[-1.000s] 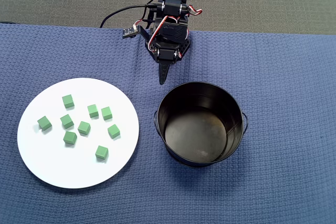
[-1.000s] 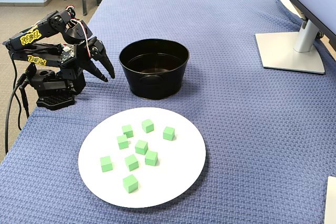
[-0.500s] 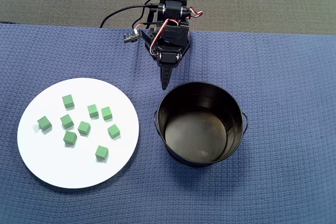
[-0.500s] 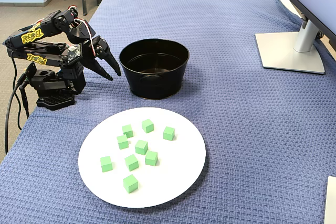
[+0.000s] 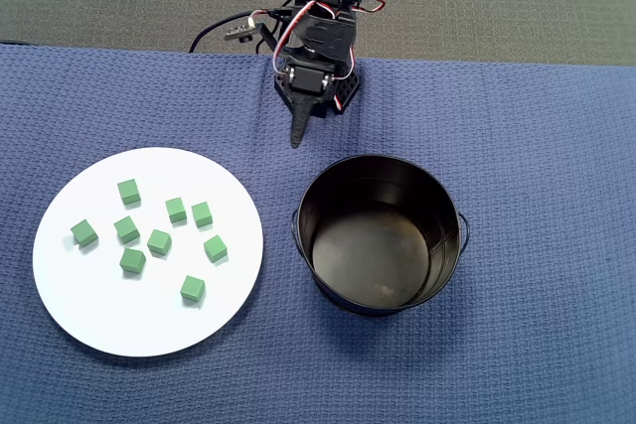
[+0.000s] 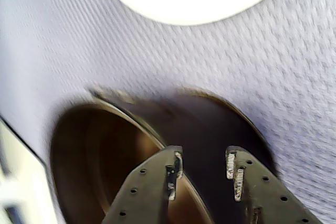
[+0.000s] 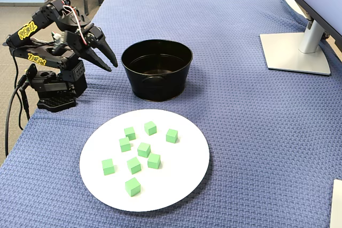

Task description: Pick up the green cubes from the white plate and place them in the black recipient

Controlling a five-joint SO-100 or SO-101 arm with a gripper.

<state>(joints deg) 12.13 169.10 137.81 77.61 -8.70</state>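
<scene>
Cubes (image 5: 159, 241), nine of them countable in the overhead and fixed views, are scattered loosely on the plate (image 5: 89, 315), none touching the fingers. The pot (image 5: 437, 206) stands just beside the plate on the blue-clothed table (image 5: 537, 146) and appears empty. The fingers (image 7: 111, 63) are seen slightly parted and holding nothing, raised above the cloth near the pot's rim and well apart from the cubes. The step in hand is judged to be the reach for a first cube: a swing toward the plate, a wider opening, and a descent over a single cube would be called for. In the wrist view, blur is heavy; only the plate's edge and part of the pot are shown, no cube. A monitor stand (image 7: 296, 52) is cut off in the fixed view.
</scene>
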